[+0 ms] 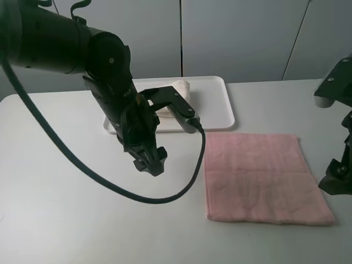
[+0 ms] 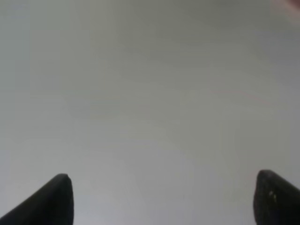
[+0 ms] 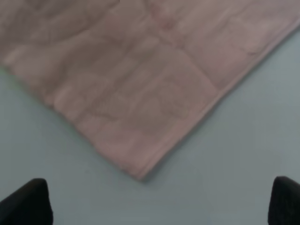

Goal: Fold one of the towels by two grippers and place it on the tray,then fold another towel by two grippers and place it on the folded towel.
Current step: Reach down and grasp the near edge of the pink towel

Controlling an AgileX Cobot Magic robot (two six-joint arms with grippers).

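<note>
The cream towel (image 1: 177,89) lies folded on the white tray (image 1: 212,102) at the back of the table, partly hidden by my left arm. Spread flat on the table, right of centre, is the pink towel (image 1: 264,177). My left gripper (image 1: 149,160) points down over bare table left of the pink towel; in the left wrist view the left gripper (image 2: 161,199) is open, with only table between its fingertips (image 2: 54,201). My right gripper (image 1: 335,177) hangs at the towel's right edge. The right wrist view shows the right gripper (image 3: 159,204) open, just off a corner of the pink towel (image 3: 140,89).
A thick black cable (image 1: 110,187) loops from my left arm across the white table (image 1: 66,220) and back up to the left gripper's wrist. Grey wall panels (image 1: 236,38) stand behind the table.
</note>
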